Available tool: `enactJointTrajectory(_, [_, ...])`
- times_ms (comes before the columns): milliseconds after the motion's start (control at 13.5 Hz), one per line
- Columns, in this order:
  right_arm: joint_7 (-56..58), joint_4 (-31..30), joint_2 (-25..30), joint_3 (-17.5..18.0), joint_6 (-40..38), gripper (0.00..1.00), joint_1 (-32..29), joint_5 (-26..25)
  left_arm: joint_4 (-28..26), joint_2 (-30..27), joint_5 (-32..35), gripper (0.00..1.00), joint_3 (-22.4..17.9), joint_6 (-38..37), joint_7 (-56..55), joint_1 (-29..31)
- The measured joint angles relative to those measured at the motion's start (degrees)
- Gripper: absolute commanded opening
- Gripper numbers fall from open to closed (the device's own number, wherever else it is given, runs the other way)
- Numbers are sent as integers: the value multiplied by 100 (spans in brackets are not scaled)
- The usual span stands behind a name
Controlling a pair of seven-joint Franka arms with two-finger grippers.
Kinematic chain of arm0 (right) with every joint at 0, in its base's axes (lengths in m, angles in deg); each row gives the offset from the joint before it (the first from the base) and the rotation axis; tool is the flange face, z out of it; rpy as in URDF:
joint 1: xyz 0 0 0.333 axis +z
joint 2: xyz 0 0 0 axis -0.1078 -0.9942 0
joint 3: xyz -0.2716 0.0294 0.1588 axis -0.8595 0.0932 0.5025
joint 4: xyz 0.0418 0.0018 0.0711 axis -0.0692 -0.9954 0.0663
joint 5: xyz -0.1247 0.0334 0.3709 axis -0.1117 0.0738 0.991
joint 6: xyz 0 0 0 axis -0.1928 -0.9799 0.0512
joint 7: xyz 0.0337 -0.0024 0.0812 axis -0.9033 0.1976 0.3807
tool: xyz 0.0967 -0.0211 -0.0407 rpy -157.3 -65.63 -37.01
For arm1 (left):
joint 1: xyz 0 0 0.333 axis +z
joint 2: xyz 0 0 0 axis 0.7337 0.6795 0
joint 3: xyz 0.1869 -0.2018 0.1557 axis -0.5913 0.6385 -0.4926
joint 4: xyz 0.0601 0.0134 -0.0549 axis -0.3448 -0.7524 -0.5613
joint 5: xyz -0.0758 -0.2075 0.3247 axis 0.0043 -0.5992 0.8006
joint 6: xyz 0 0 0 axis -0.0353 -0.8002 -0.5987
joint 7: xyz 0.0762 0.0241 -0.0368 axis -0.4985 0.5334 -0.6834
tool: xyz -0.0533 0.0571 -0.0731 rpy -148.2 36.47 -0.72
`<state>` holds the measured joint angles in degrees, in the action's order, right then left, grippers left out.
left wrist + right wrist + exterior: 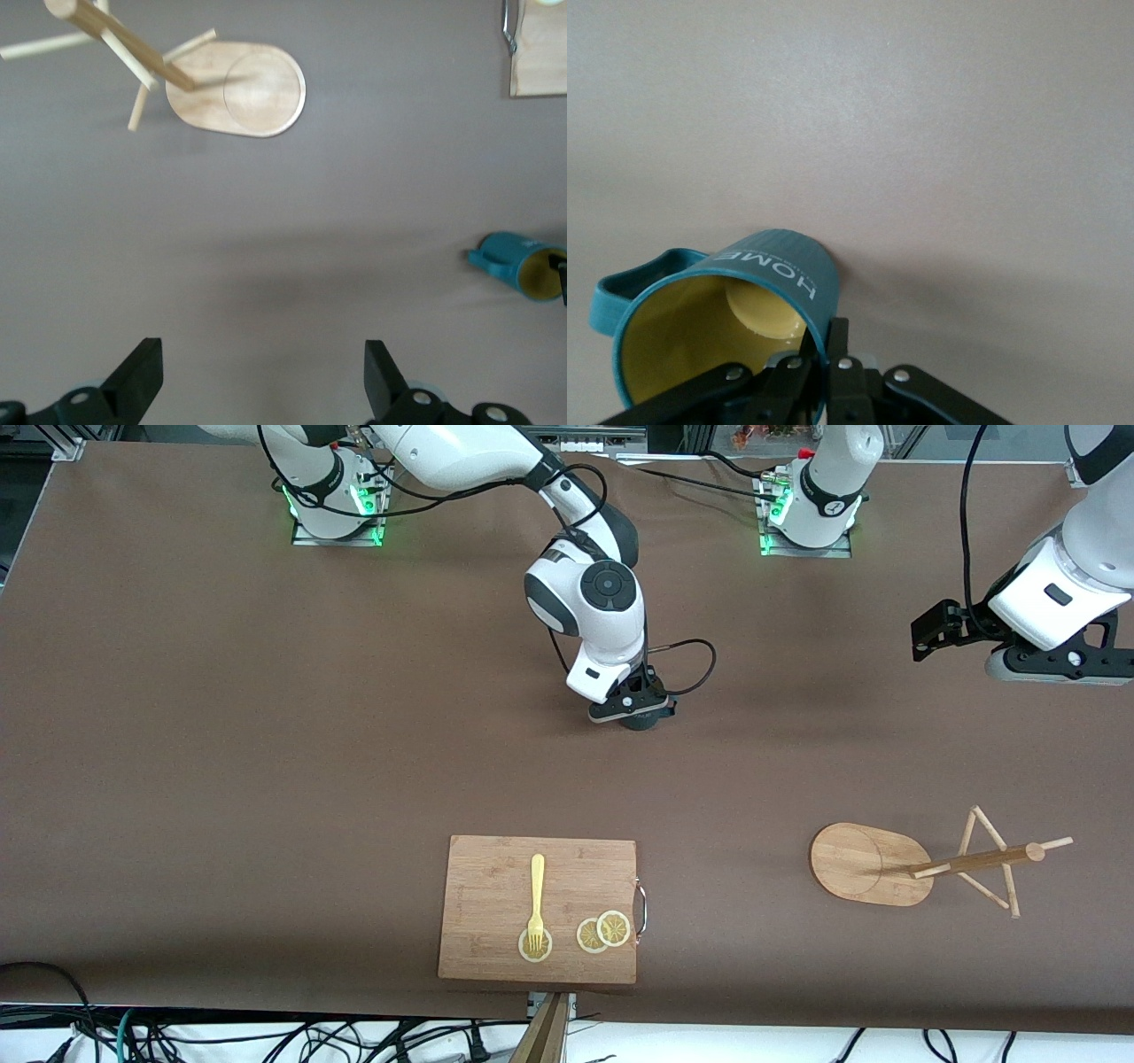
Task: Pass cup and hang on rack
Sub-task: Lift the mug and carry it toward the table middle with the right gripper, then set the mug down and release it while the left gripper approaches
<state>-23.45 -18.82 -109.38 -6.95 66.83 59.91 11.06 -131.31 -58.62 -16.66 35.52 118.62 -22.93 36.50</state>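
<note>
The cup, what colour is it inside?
Yellow inside the teal-blue cup; the right wrist view shows it best, with the right hand shut on its rim.

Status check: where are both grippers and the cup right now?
Right gripper shut on the cup rim, mid-table. Left gripper open, waiting over bare table at its own end. Rack tipped on its side, nearer the front camera.

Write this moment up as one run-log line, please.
right gripper: shut on cup rim, mid-table | left gripper: open, waiting | rack: empty
</note>
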Motion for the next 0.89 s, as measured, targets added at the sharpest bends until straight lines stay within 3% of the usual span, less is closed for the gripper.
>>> enactJointTrajectory(148, [0, 9, -47, -2, 9, 2, 11, -40, 1, 78, -163, 100, 12, -230, 86, -10])
enactJointTrajectory(222, [0, 16, -48, -6, 13, 19, 26, -50, -1, 120, -250, 100, 16, -365, 324, -13])
enactJointTrajectory(370, [0, 22, -50, -5, 19, 26, 56, -51, -9, 198, -381, 100, 15, -546, 1141, -15])
enactJointTrajectory(519, [0, 50, -50, -9, 20, 42, 62, -51, -33, 287, -633, 100, 11, -608, 1937, -9])
enactJointTrajectory(667, [0, 103, -44, -41, 18, 52, 61, -51, -70, 406, -1002, 100, -2, -619, 2732, 26])
enactJointTrajectory(741, [0, 158, -24, -62, -15, 62, 59, -51, -99, 483, -1236, 100, -16, -618, 3110, 75])
enactJointTrajectory(815, [0, 225, 29, -90, -132, 86, 48, -50, -154, 564, -1515, 100, -27, -599, 3529, 149])
enactJointTrajectory(889, [0, 285, 146, -124, -316, 100, 18, -50, -259, 644, -1834, 100, -36, -512, 4023, 243])
